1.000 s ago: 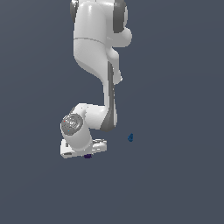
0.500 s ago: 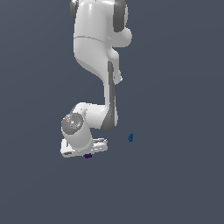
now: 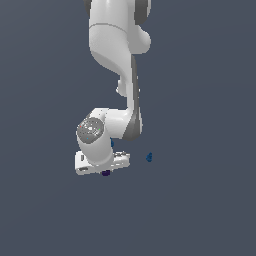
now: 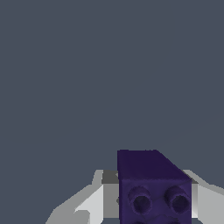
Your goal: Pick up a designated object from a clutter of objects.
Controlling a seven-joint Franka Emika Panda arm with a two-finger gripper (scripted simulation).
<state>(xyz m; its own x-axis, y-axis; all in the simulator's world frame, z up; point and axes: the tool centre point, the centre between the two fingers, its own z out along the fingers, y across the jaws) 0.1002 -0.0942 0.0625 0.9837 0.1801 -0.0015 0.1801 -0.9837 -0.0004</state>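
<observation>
The designated object, a dark purple block [image 4: 153, 186] with two round studs on the face toward the wrist camera, sits between my gripper's [image 4: 151, 197] light grey fingers [image 4: 89, 203]. Both fingers lie against its sides. In the exterior view the purple block [image 3: 105, 173] peeks out just under the white hand, where my gripper [image 3: 103, 170] points down, shut on it. Of the clutter of objects, one small blue drop-shaped piece [image 3: 149, 157] lies a little toward the exterior view's right of the hand.
The white arm [image 3: 117, 55] rises straight above the hand and hides the ground behind it. A speck of blue [image 3: 112, 144] shows at the wrist's edge. The plain dark grey floor [image 3: 200, 210] spreads all around.
</observation>
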